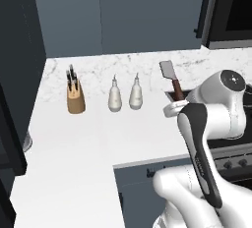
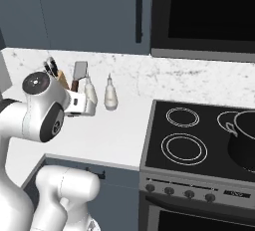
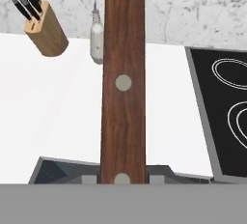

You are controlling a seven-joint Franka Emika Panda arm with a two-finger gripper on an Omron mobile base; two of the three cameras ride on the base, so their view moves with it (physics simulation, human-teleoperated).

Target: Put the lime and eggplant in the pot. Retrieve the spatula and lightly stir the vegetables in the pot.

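Note:
My gripper (image 1: 173, 105) is shut on the reddish-brown handle of the spatula (image 1: 171, 77), which stands upright above the white counter with its flat grey blade at the top. From the other side the spatula (image 2: 79, 74) rises out of the gripper (image 2: 75, 101), in front of the bottles. In the hand view the handle of the spatula (image 3: 123, 83) runs up the middle, and the gripper (image 3: 123, 177) clamps its lower end. The black pot (image 2: 245, 141) with its silvery rim sits on the stove at the far right, well away from the gripper. The lime and the eggplant are out of view.
A wooden knife block (image 1: 75, 99) and two white bottles (image 1: 115, 99) (image 1: 136, 94) stand on the counter (image 1: 74, 143) near the marble back wall. The black stove (image 2: 195, 138) with ring burners lies right of the counter. A dark oven (image 2: 209, 16) hangs above it.

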